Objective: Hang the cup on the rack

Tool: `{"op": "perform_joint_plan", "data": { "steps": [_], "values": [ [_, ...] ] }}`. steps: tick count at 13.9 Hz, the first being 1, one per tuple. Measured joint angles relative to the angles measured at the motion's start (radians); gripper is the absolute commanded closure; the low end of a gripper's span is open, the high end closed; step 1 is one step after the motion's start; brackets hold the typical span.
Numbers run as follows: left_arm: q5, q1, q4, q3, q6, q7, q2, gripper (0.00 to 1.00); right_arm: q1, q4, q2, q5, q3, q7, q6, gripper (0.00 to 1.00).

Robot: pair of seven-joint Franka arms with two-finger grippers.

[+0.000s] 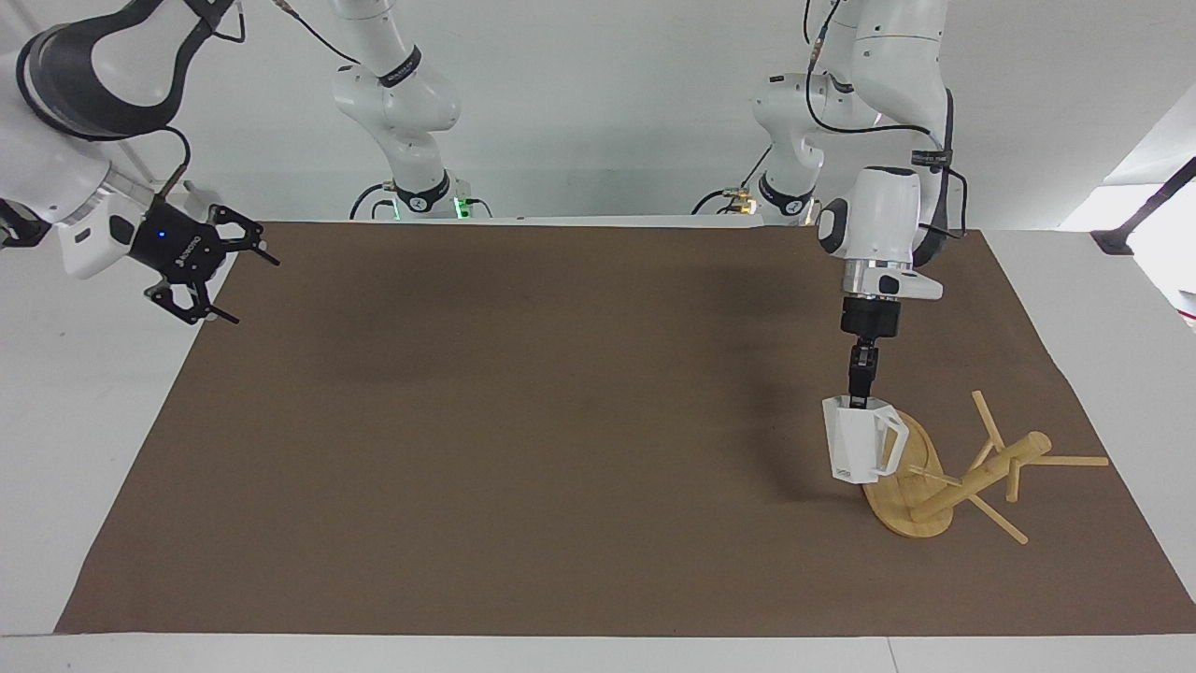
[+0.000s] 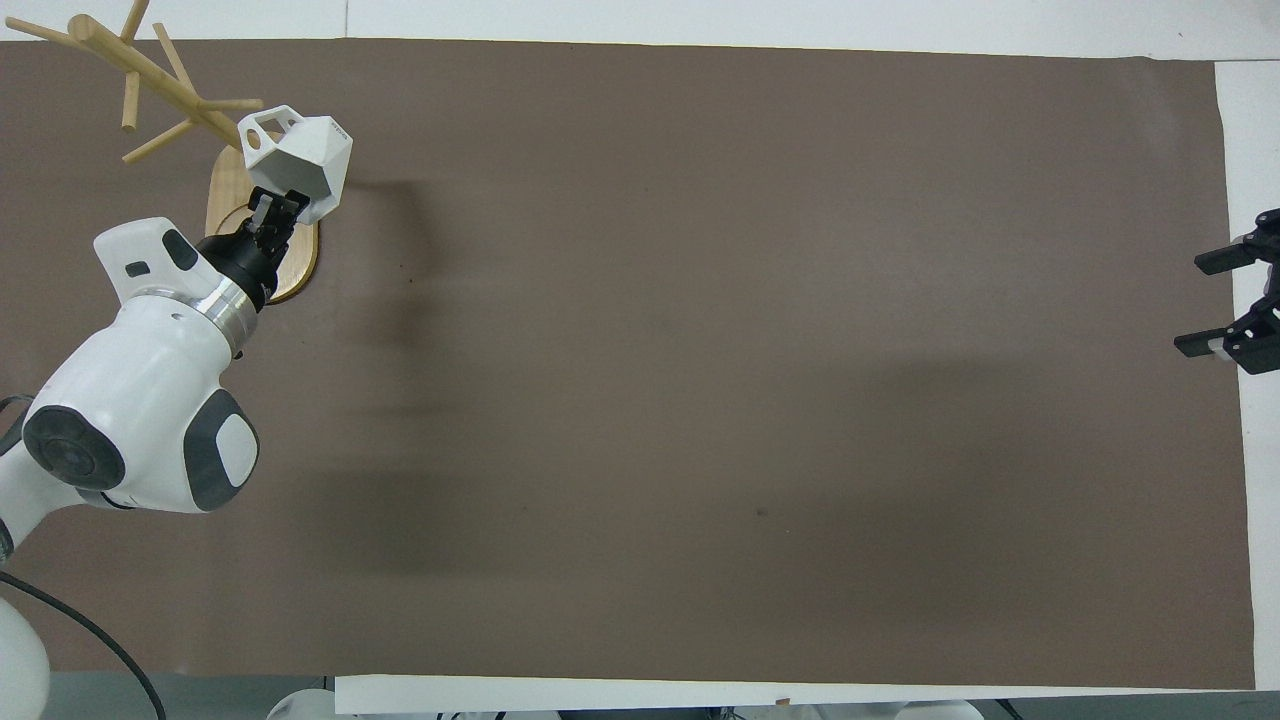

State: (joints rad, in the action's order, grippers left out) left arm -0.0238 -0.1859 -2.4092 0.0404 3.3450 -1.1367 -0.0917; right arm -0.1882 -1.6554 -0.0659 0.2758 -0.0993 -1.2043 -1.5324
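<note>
The white faceted cup [image 1: 858, 445] hangs upright from my left gripper [image 1: 858, 399], which is shut on its rim. The cup is in the air over the bamboo rack's oval base [image 1: 911, 519], and its squarish handle points toward the rack's post [image 1: 983, 477]. In the overhead view the cup [image 2: 300, 160] covers part of the base [image 2: 296, 276], beside the post and pegs [image 2: 150, 72], with the left gripper [image 2: 272, 208] just under it. My right gripper [image 1: 249, 289] is open and empty, raised over the table's edge at the right arm's end; it also shows in the overhead view [image 2: 1192, 305].
A brown mat [image 1: 561, 449] covers most of the white table. The rack stands near the mat's corner at the left arm's end, far from the robots. Several thin pegs [image 1: 1070, 460] stick out around the post.
</note>
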Motion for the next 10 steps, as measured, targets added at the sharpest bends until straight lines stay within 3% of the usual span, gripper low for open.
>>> {"op": "perform_joint_plan", "data": {
  "steps": [3, 6, 10],
  "values": [
    [0.065, 0.002, 0.04, 0.001, 0.0, -0.001, -0.046, 1.0, 0.084, 0.071, 0.009, -0.098, 0.005, 0.358, 0.025, 0.0],
    [0.174, 0.014, 0.061, 0.002, 0.0, -0.004, -0.063, 1.0, 0.09, 0.111, 0.012, -0.119, 0.005, 0.694, 0.112, 0.0],
    [0.214, 0.057, 0.073, 0.003, -0.001, -0.004, -0.068, 1.0, 0.141, 0.12, 0.049, -0.227, 0.002, 0.923, 0.159, 0.0]
  ]
}}
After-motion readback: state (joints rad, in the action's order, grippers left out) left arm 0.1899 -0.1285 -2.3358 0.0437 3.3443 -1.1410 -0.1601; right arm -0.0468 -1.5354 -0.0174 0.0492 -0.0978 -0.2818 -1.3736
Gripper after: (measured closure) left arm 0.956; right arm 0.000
